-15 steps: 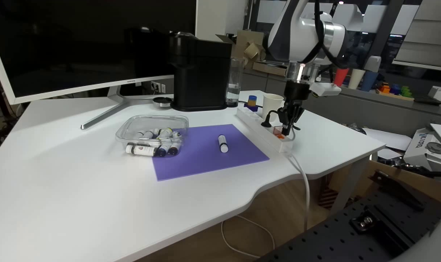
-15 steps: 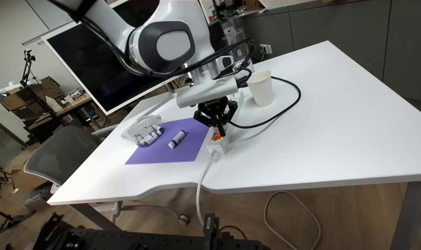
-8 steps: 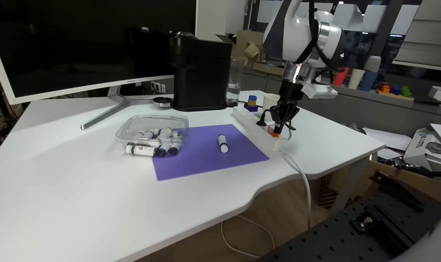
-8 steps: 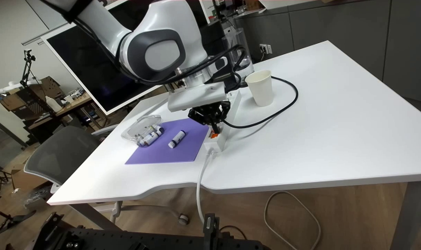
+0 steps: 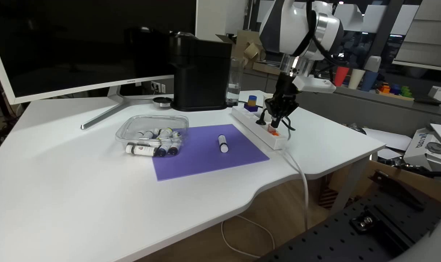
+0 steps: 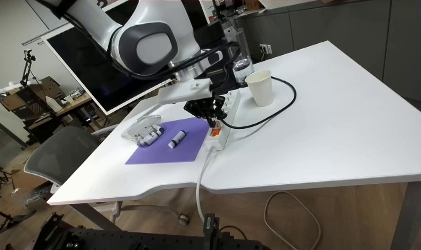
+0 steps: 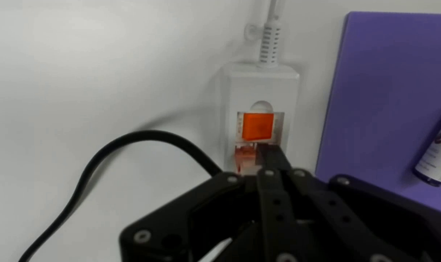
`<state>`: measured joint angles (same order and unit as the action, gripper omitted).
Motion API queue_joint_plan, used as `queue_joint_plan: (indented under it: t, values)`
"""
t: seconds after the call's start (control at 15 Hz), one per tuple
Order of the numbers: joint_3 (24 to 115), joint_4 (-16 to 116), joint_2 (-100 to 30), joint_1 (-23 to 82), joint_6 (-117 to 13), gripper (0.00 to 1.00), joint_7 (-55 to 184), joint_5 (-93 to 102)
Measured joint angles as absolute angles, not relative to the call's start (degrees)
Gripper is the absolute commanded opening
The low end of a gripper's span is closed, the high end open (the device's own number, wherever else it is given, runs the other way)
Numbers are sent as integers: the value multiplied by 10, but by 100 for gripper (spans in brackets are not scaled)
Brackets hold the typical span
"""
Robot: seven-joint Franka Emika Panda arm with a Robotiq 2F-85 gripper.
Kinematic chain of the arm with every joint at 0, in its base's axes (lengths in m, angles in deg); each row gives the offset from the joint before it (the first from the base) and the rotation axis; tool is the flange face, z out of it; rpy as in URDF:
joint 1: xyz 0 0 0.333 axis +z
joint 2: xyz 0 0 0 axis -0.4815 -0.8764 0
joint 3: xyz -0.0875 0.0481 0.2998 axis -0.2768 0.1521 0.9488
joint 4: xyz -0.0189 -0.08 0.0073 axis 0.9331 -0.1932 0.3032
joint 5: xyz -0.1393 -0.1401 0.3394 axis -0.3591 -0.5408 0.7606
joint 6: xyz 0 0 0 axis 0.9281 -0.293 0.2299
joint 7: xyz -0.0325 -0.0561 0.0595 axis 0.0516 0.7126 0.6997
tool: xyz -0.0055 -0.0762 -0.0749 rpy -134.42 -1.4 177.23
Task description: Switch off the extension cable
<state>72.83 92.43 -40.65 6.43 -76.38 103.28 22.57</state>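
The extension cable is a white power strip with an orange switch and a white cord. Its body lies on the table beside the purple mat in both exterior views (image 5: 276,143) (image 6: 216,143). In the wrist view the strip's cord end (image 7: 264,89) is at upper middle, with the orange switch (image 7: 257,126) uncovered. A clear cover (image 7: 245,156) stands up behind the switch. My gripper (image 7: 273,153) is shut and empty, its fingertips at the cover, just beyond the switch. It also shows in both exterior views (image 5: 275,123) (image 6: 211,123). Whether the tips touch the cover is unclear.
A black plug (image 5: 261,120) with a black cord sits in the strip. A white paper cup (image 6: 260,88) stands beside it. A purple mat (image 6: 168,154) holds a small white cylinder (image 5: 223,143). A clear tub (image 5: 153,127) and black machine (image 5: 202,72) stand further off.
My gripper has moved from the switch along the strip toward the plug, and now sits slightly higher. The strip has shifted slightly. More of the orange switch shows.
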Motion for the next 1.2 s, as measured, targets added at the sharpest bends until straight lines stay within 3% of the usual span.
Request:
queue_joint_plan:
  t: [0.6, 1.2]
  values:
    - [692, 920, -415, 92, -729, 0, 929, 163]
    - [756, 918, -432, 53, -765, 1, 1020, 178]
